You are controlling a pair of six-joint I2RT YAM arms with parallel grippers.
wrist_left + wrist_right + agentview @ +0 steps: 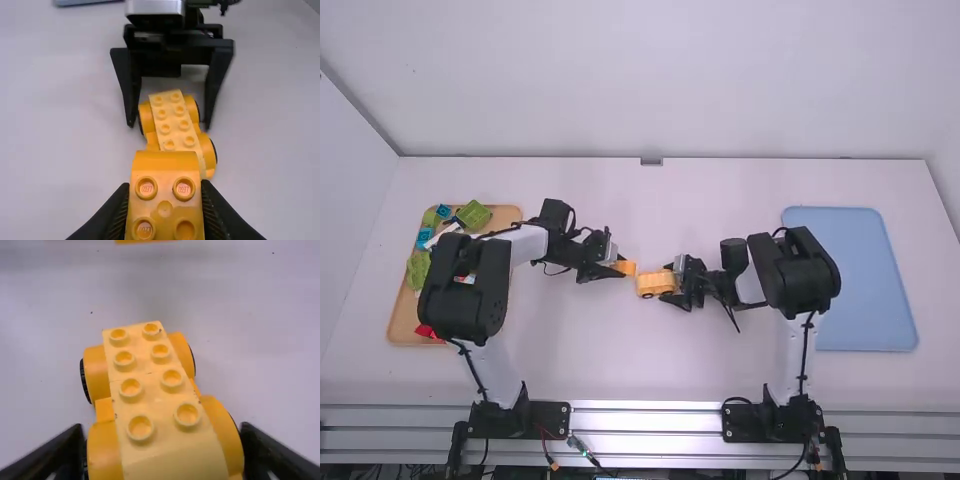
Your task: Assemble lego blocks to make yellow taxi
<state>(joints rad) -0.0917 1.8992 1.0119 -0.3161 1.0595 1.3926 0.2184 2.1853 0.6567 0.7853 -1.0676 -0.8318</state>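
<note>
Left gripper (617, 268): closed on a smooth, studded yellow block (629, 268) with a rounded edge. Right gripper (671, 284): fingers spread, astride the car base (648, 284), mid-table, just right of the block. Base: paler studded top, rounded orange-yellow wheel arches, dark tyres. Left: wooden tray (404, 322), mixed blocks (474, 215). Right: blue tray (872, 280).
</note>
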